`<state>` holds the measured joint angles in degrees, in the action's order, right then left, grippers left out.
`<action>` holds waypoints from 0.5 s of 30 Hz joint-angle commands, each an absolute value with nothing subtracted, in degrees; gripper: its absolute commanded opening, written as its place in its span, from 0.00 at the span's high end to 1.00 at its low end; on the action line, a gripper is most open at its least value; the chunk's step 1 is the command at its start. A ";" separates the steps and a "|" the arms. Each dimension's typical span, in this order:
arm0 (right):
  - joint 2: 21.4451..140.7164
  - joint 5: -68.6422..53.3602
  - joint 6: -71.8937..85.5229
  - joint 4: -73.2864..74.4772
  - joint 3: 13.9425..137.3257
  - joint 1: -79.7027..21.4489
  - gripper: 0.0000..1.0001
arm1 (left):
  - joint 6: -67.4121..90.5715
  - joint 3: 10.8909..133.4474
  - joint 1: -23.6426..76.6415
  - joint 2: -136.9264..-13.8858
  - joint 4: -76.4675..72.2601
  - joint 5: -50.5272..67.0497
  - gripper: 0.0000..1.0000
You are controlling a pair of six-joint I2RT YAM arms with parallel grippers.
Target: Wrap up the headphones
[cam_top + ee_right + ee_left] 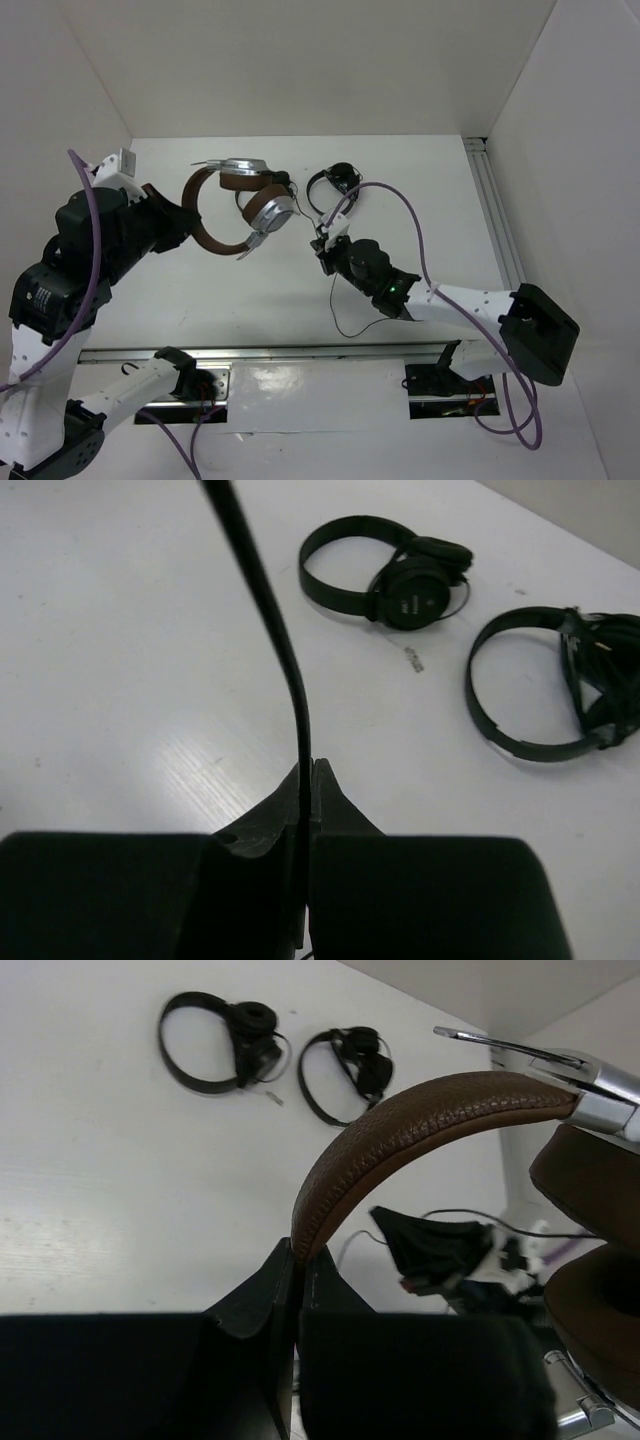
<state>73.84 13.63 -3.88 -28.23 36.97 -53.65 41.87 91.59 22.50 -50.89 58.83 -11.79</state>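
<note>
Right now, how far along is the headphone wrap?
Done: both grasps. The left tool is shut on the brown headband of the headphones; the right tool is shut on their black cable. In hand: starting the first turn, probably. Left: all the winding; no loops show on the headband, and slack trails on the table.

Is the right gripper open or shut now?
Shut: the right gripper pinches the thin black cable between its fingers.
</note>
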 commanded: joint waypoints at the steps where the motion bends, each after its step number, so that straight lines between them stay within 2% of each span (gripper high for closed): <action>1: 76.36 7.48 -2.02 -38.40 35.51 -55.01 1.00 | 47.36 91.68 22.15 -50.71 48.01 0.32 1.00; 7: 79.45 7.47 -2.02 -43.42 34.98 -57.30 1.00 | 53.07 88.42 22.15 -51.23 42.19 9.66 1.00; 15: 82.34 5.88 -1.32 -46.93 36.03 -61.17 0.98 | 66.61 78.94 22.15 -45.36 36.74 1.50 1.00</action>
<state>80.68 6.17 -2.07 -41.47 35.46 -58.89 57.54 79.94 22.50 -49.21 46.70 3.36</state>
